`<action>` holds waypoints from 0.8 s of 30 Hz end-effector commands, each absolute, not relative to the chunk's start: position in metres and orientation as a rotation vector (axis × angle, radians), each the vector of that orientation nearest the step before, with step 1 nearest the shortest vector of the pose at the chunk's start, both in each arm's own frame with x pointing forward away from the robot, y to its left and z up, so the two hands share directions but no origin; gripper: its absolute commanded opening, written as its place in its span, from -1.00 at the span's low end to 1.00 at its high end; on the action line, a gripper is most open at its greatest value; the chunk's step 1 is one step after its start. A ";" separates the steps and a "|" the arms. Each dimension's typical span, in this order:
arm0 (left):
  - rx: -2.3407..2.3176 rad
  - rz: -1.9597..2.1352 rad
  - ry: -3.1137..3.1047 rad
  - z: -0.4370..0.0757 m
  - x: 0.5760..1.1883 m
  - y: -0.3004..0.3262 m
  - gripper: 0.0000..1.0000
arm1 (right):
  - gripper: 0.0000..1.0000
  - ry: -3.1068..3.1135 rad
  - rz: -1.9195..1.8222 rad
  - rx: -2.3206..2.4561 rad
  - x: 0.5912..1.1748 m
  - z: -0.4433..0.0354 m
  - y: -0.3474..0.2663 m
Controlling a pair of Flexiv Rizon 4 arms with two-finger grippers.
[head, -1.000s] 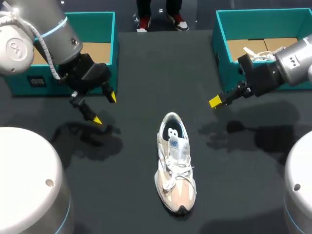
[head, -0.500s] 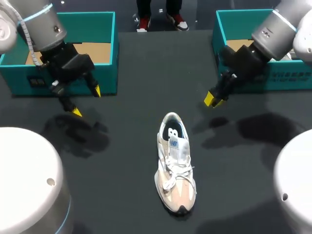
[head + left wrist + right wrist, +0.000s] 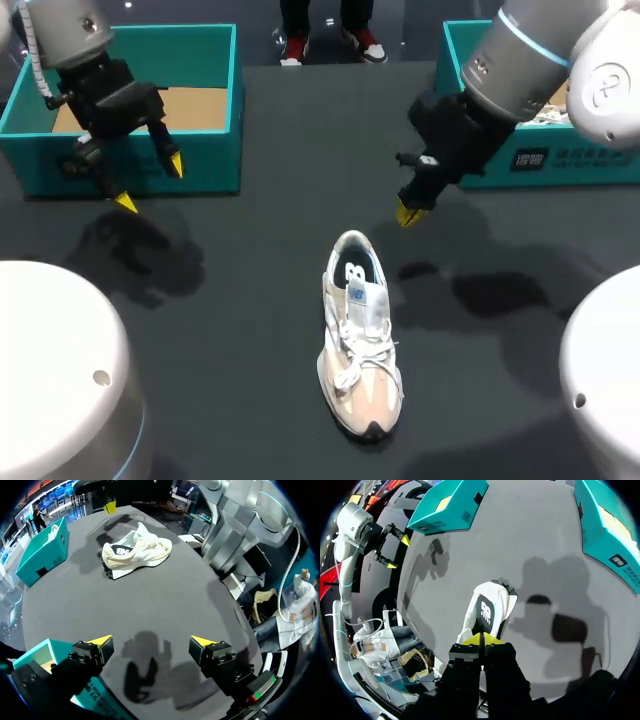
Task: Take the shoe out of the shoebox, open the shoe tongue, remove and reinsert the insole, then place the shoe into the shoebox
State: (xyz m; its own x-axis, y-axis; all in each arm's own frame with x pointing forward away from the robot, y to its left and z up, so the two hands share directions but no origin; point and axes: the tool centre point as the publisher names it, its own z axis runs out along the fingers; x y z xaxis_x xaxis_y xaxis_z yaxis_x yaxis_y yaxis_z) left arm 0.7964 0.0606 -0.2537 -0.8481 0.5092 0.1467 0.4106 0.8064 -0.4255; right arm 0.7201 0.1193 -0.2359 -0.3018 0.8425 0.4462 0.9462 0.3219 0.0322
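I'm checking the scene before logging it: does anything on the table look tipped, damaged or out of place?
Nothing stands out. The shoe stands upright on its sole mid-table, laced, and neither the left gripper nor the right gripper touches it. The left shoebox and right shoebox sit upright at the table's far side.

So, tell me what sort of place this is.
Probably a robot lab or demo bench: left arm and right arm over a dark table, one sneaker on it, teal left shoebox and right shoebox behind.

The shoe (image 3: 360, 345) lies flat (laces up), right gripper (image 3: 408, 212) near its heel.
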 end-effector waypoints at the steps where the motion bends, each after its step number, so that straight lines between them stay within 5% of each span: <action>1: -0.712 0.556 -2.739 -0.254 0.796 0.060 1.00 | -1.00 -2.299 -0.408 -1.654 0.713 -0.231 0.117; 15: -0.712 0.556 -2.739 -0.254 0.796 0.060 1.00 | -1.00 -2.381 -0.069 -1.976 0.726 -0.258 0.188; 24: -0.712 0.556 -2.739 -0.254 0.796 0.060 1.00 | -1.00 -2.432 -0.159 -2.078 0.722 -0.257 0.188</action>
